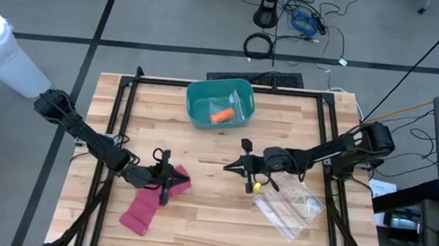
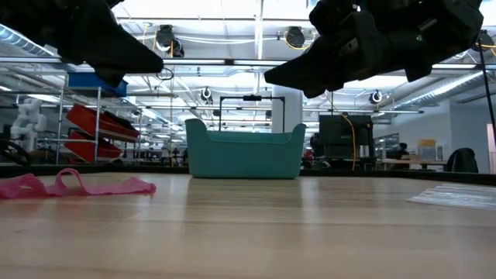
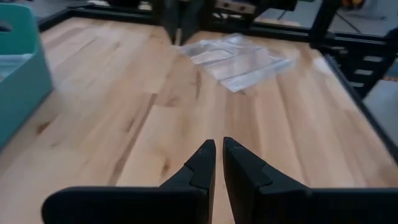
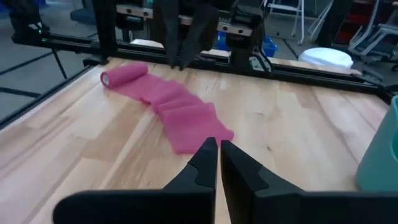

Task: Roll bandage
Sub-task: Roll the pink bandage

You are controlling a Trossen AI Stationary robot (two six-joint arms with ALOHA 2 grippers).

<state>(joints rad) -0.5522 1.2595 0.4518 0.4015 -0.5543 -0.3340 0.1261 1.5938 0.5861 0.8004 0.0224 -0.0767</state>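
A pink bandage (image 1: 153, 201) lies mostly unrolled and flat on the wooden table at the near left. Its rolled end (image 4: 115, 76) is toward the near-left corner and its flat end (image 4: 199, 134) toward the middle. It also shows in the low view (image 2: 77, 185). My left gripper (image 1: 173, 181) is shut and empty, raised above the bandage's flat end (image 3: 219, 149). My right gripper (image 1: 228, 168) is shut and empty above the table's middle, pointing toward the bandage (image 4: 219, 146).
A teal bin (image 1: 220, 103) with an orange item inside stands at the far middle. A clear plastic bag (image 1: 288, 207) lies at the near right. A black frame (image 1: 127, 83) runs around the table's edges.
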